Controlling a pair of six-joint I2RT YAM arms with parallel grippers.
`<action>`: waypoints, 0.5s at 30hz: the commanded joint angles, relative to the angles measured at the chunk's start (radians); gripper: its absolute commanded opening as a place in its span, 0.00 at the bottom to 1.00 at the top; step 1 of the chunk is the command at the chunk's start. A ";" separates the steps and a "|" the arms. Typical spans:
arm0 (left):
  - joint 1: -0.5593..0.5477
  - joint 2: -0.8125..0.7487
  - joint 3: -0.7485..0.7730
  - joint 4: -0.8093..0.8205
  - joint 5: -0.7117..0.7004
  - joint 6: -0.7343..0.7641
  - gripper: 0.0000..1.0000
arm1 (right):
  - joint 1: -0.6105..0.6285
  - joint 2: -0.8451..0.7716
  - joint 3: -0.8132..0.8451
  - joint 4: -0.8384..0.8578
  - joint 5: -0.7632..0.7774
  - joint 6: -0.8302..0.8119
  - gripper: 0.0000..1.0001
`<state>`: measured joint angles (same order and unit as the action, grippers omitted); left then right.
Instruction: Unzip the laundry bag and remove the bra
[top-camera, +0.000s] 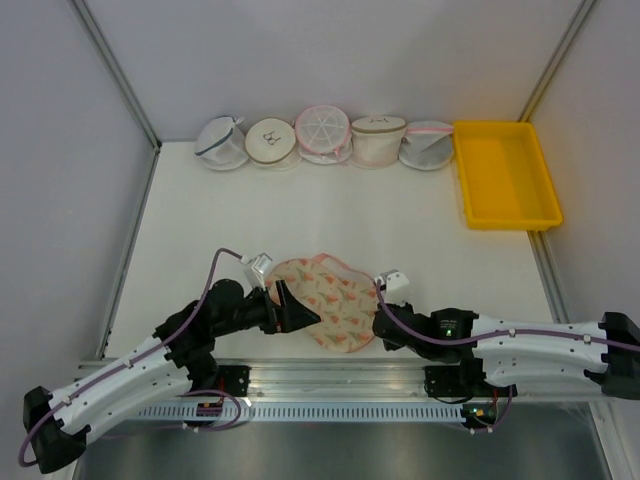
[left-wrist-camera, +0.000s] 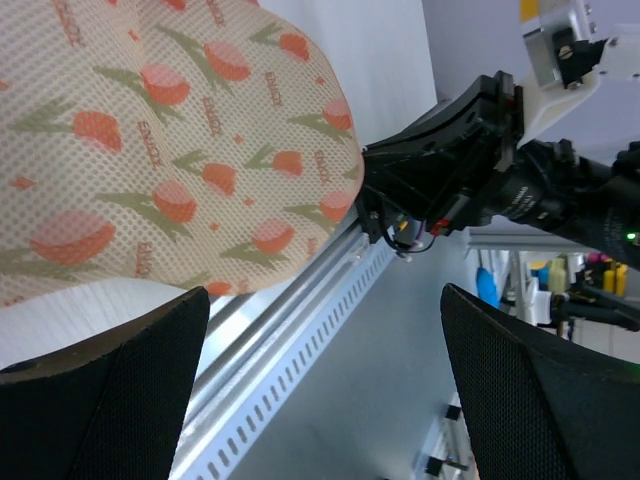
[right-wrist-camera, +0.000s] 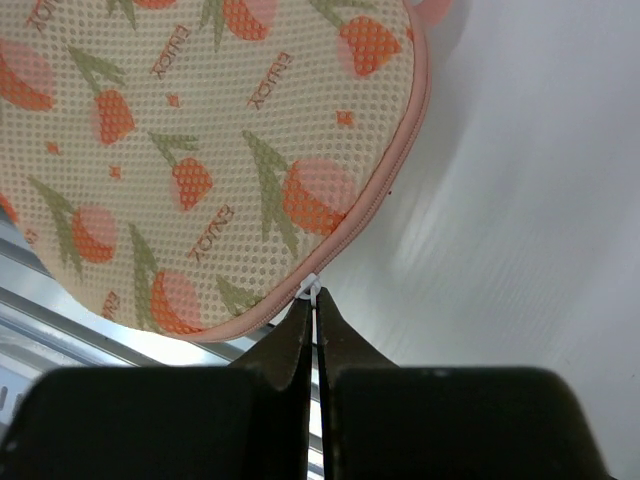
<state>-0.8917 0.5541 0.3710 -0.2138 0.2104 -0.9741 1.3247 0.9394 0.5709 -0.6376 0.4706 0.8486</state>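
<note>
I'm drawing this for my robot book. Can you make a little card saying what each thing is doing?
main thing: oval cream mesh laundry bag with orange flower print, right side held up off the table
left gripper: open, at the bag's left edge, holding nothing
right gripper: shut on the small white zipper pull
bra: not in sight
far right: yellow plastic tray

Count: 1 laundry bag (top-camera: 335, 300) at 6 o'clock; 5 round mesh bags (top-camera: 272, 142) in a row at 12; 1 yellow tray (top-camera: 500, 175) at 2; 2 arms (top-camera: 130, 375), 7 and 5.
</note>
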 joint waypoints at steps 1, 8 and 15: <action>-0.003 -0.052 0.014 -0.116 -0.029 -0.167 1.00 | -0.001 0.039 0.006 0.068 -0.007 -0.036 0.00; -0.010 -0.186 -0.033 -0.153 -0.033 -0.299 1.00 | 0.001 0.137 -0.045 0.490 -0.300 -0.137 0.00; -0.010 -0.207 -0.018 -0.226 -0.022 -0.356 1.00 | -0.001 0.468 0.073 0.798 -0.467 -0.174 0.00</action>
<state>-0.8989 0.3573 0.3431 -0.3855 0.1848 -1.2610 1.3243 1.3323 0.5720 -0.0605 0.1055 0.7078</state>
